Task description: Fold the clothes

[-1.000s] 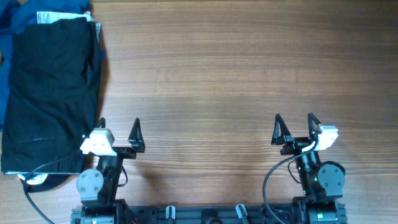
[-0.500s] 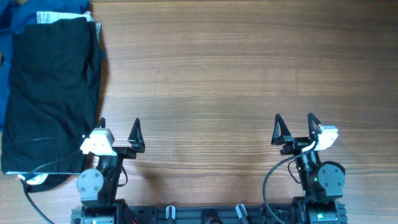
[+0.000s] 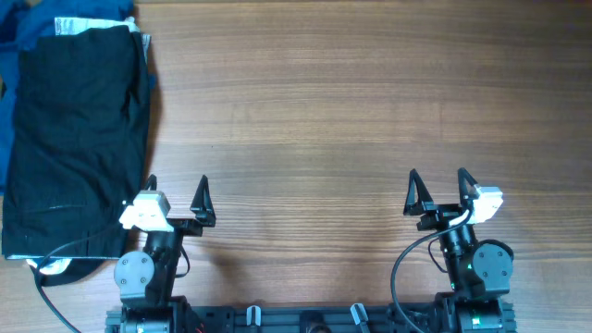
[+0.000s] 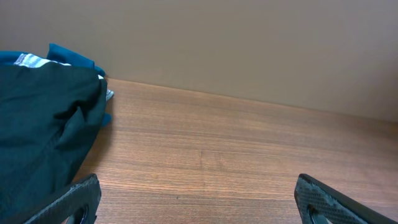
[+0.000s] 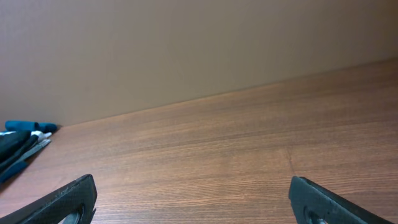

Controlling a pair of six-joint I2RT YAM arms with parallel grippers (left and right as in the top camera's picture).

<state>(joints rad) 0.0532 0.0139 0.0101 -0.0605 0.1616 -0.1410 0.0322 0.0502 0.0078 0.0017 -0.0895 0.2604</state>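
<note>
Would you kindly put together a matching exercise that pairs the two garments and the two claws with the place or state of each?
Things:
1. black folded cloth garment
2. blue cloth garment
3. left claw
4. right claw

Places or states:
a. open, at the near right of the brown wooden table
b. lying on top of another garment, at the left edge
c. open, next to the clothes
d. showing from under another garment, at the far left

Pairs: 1-b, 2-d, 3-c, 4-a
</note>
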